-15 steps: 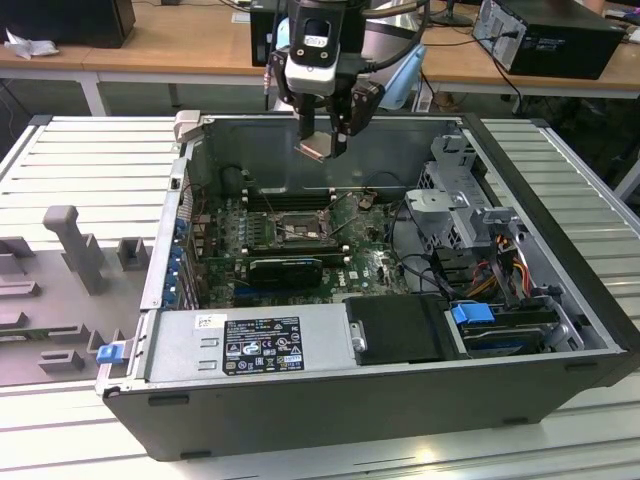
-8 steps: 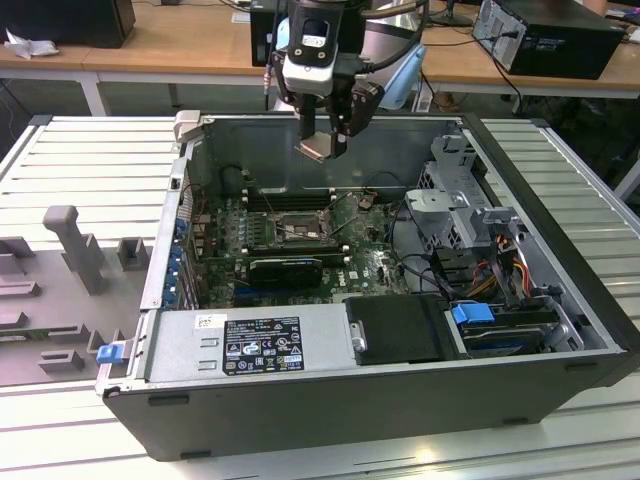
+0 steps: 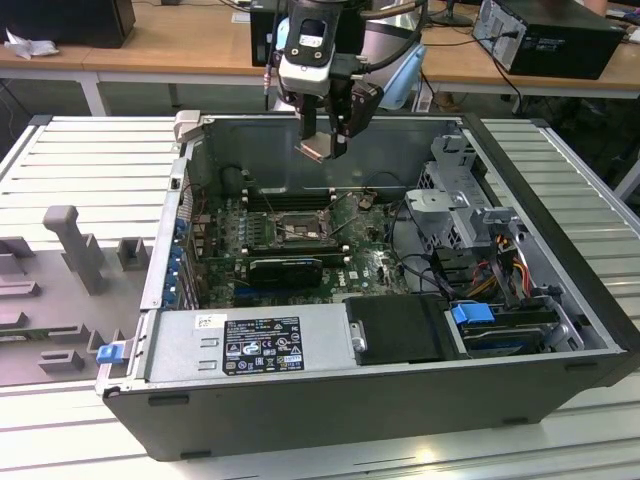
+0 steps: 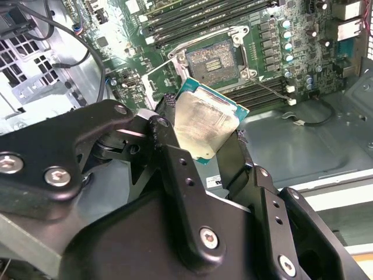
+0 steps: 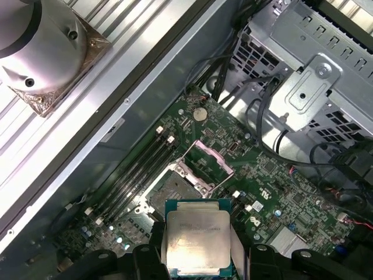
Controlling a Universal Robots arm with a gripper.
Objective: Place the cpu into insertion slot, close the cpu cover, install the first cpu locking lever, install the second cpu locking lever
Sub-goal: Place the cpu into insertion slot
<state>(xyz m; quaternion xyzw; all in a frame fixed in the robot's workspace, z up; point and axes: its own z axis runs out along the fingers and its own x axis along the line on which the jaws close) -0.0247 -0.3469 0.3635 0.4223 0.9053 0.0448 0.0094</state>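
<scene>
My gripper [image 3: 325,140] hangs over the open computer case, shut on the cpu [image 3: 313,150], a small square chip with a pale silvery face. Both wrist views show the cpu [image 4: 204,125] [image 5: 197,233] pinched by its edges between the black fingers [image 4: 169,146], gripper [image 5: 197,248] well above the board. Below it on the green motherboard lies the insertion slot [image 3: 288,228] [image 4: 211,58] [image 5: 175,189], bare with its dark centre showing. The cpu cover [image 5: 208,158] stands raised at one side of the slot. Thin wire levers [image 4: 271,86] stick out beside the slot.
A black expansion card [image 3: 285,268] lies just in front of the slot and memory slots [image 4: 192,14] just behind it. The power supply [image 3: 250,345] fills the case's near side. A metal drive cage [image 3: 450,200] and cables [image 3: 500,265] crowd the exterior view's right.
</scene>
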